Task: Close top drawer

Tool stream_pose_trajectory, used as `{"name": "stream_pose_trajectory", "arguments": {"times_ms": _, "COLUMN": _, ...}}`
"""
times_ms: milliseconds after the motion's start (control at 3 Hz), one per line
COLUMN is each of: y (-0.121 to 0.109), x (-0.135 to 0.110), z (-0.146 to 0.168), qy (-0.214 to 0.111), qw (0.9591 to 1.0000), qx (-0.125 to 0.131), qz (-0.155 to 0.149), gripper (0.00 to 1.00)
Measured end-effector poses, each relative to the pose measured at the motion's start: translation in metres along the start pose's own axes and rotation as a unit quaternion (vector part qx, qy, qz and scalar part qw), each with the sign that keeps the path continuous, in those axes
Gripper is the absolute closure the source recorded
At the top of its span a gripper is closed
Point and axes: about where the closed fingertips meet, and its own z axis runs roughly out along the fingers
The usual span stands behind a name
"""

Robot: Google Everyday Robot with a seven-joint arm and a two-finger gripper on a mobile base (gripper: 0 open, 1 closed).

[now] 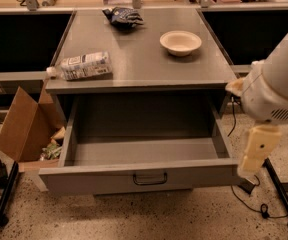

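The top drawer (109, 178) is a wide grey metal drawer pulled far out from under the grey table top (139, 59). Its inside looks empty. A small dark bar handle (150, 178) sits at the centre of its flat front. The lower drawers are hidden beneath it. My white arm (274, 89) comes in from the right. Its cream gripper (255, 151) hangs down just beside the right end of the drawer front, at about the height of the front's top edge.
On the table top lie a plastic bottle on its side (81, 65), a cream bowl (180, 42) and a dark bag (123, 16). An open cardboard box (26, 129) stands left of the drawer. Black table legs (4, 199) and cables (264, 211) are on the floor.
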Motion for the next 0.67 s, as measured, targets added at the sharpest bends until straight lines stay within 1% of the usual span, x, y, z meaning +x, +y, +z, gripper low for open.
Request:
{"name": "stream_pose_trajectory", "arguments": {"times_ms": 333, "y": 0.038, "x": -0.003, "z": 0.059, "qy": 0.002, "qw": 0.9990, "qx": -0.038, "qz": -0.023, "gripper": 0.00}}
{"name": "stream_pose_trajectory", "arguments": {"times_ms": 667, "y": 0.054, "x": 0.003, "z": 0.074, "qy": 0.011, "qw": 0.9981, "qx": -0.057, "qz": -0.023, "gripper": 0.00}}
